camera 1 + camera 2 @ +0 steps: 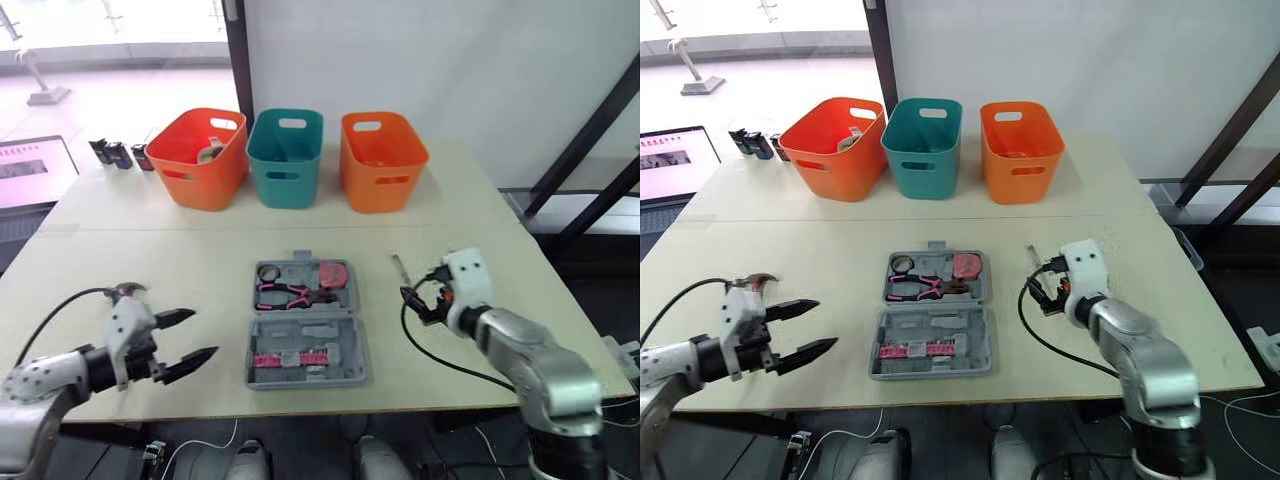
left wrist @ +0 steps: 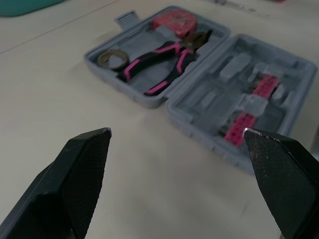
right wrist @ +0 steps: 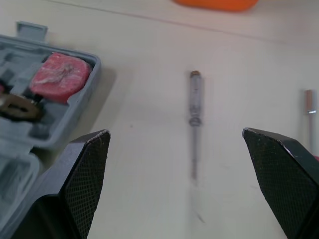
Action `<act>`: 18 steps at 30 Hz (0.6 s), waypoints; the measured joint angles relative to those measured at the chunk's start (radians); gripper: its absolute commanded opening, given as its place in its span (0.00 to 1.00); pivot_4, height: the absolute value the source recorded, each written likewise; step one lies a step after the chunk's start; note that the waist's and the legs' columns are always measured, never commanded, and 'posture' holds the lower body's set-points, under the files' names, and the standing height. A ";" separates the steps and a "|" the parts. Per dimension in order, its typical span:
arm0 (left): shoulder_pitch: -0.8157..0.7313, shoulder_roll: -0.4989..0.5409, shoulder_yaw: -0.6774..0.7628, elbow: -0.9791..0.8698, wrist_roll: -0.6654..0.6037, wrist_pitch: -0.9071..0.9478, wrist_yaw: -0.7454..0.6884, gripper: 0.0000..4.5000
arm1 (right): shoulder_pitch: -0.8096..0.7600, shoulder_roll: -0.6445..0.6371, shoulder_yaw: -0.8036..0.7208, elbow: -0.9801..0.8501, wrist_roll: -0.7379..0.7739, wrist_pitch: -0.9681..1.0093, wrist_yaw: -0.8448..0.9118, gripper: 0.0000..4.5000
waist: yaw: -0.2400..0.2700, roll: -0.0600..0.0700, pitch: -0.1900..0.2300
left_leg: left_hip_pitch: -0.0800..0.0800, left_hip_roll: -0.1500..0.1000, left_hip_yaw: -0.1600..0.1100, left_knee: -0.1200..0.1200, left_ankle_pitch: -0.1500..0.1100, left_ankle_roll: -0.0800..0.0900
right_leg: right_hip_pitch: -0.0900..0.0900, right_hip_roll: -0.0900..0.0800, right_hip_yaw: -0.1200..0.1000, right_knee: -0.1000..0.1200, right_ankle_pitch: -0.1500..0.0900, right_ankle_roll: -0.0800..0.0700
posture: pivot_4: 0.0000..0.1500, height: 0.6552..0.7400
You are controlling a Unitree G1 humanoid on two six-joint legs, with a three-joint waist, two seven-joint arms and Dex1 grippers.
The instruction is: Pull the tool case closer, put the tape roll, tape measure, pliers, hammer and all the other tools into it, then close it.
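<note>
The grey tool case (image 1: 342, 345) lies open at the middle of the table near the front edge. Its far half holds pink-handled pliers (image 1: 290, 293), a tape roll (image 1: 268, 272) and a red tape measure (image 1: 335, 272). Pink bit holders (image 1: 290, 357) sit in the near half. My left gripper (image 1: 195, 335) hovers open to the left of the case, pointing at it. To the right of the case my right gripper (image 1: 415, 303) is open and holds nothing. A slim clear-handled screwdriver (image 3: 194, 107) lies on the table just beyond it, and a small metal-tipped piece (image 3: 310, 107) lies beside that.
Three bins stand in a row at the back: orange (image 1: 205, 160), teal (image 1: 285, 160), orange (image 1: 382, 160). Small dark items (image 1: 120, 153) sit at the back left, near a screen (image 1: 30, 170). A black cable (image 1: 440, 360) loops over the table from my right wrist back to the arm.
</note>
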 measured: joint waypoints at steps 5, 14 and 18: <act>-0.019 -0.006 -0.036 -0.080 -0.027 0.007 -0.020 0.99 | -0.128 0.084 0.039 0.262 -0.072 -0.063 -0.089 0.99 | 0.003 0.000 0.000 | 0.000 0.000 -0.001 0.000 0.000 0.000 | 0.000 0.001 0.000 0.002 0.001 0.002 | 1.00 1.00; -0.054 0.009 -0.034 -0.122 -0.101 0.071 -0.030 0.99 | -0.233 0.128 0.060 0.586 -0.131 -0.264 -0.122 0.99 | 0.001 0.001 0.000 | 0.001 0.000 -0.001 0.001 0.000 0.000 | -0.001 0.001 0.000 0.007 0.000 0.004 | 1.00 1.00; -0.054 0.011 -0.034 -0.138 -0.108 0.077 -0.020 0.99 | -0.248 0.127 0.059 0.649 -0.130 -0.296 -0.111 0.99 | 0.000 0.001 0.000 | 0.003 0.000 -0.002 0.002 0.000 0.001 | -0.001 0.002 0.000 0.011 -0.001 0.005 | 1.00 1.00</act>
